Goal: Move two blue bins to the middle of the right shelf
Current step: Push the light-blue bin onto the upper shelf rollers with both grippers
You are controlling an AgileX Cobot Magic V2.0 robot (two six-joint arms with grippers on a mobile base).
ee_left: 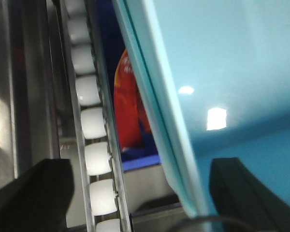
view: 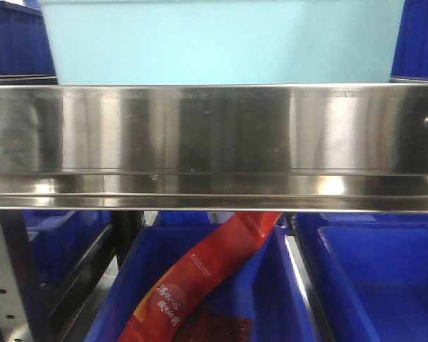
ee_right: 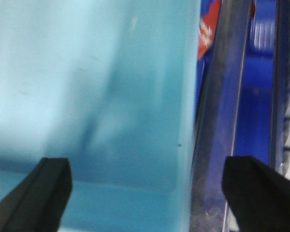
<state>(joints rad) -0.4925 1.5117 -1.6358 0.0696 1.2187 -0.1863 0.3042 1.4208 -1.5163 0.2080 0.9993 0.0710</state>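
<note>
One pale blue bin [view: 221, 43] stands on the upper shelf, just behind its wide steel front rail [view: 214, 142]. No gripper shows in the front view. In the left wrist view my left gripper [ee_left: 145, 198] is open, and the bin's [ee_left: 232, 72] left wall runs between its fingers without either touching it. My right gripper [ee_right: 152, 193] is also open and straddles the right wall of the same bin [ee_right: 87, 96]. One right finger is over the bin's inside, the other outside.
Dark blue crates [view: 14, 35] flank the pale bin on the same tier. Below the rail, more dark blue crates [view: 371, 278] hold a red packet [view: 214, 256]. A white roller track [ee_left: 94, 121] runs left of the bin. A perforated upright [view: 0, 285] stands at lower left.
</note>
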